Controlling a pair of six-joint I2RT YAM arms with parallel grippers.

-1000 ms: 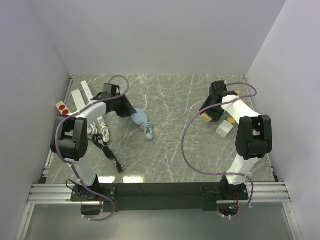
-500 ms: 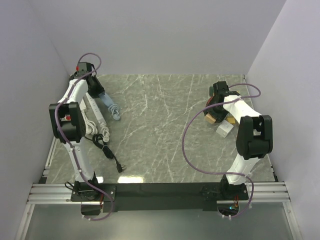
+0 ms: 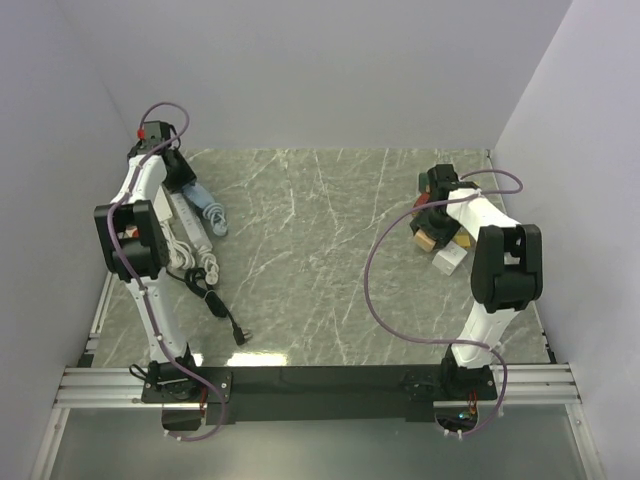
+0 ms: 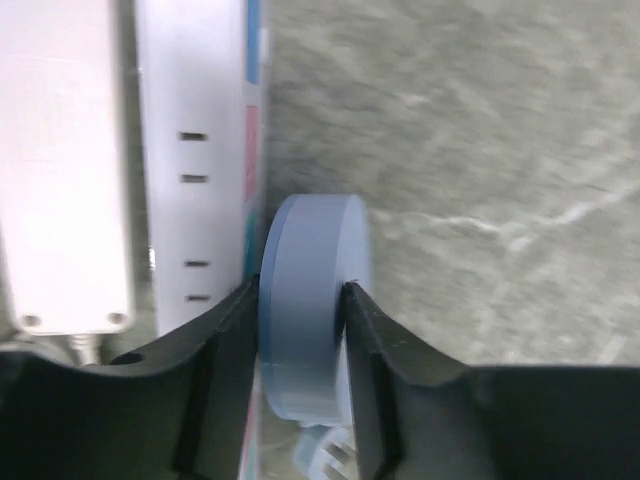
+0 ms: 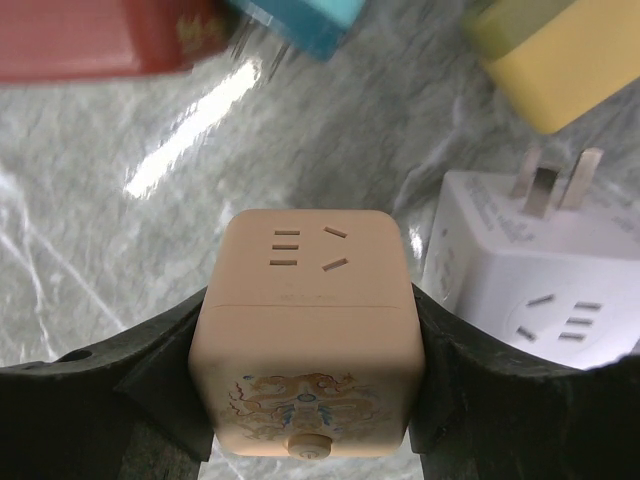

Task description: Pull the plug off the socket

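Plug (image 4: 310,290) in blue, clamped between my left fingers (image 4: 225,370), sits just beside the white strip (image 4: 195,150) at the upper left of the overhead frame. My right fingers (image 5: 150,390) grasp the peach socket (image 5: 305,340) at the upper right of the surface (image 3: 330,250), with a white adapter (image 5: 530,270) just beside it.

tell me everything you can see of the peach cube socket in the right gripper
The peach plastic cube socket has rounded edges and a seam across it. Its upper face carries plug slots, and its nearer face has a faint printed drawing and a small round button. It sits squarely clamped at both sides by the right gripper, over the grey marble table. A white cube adaptor lies close on its right; contact is unclear.
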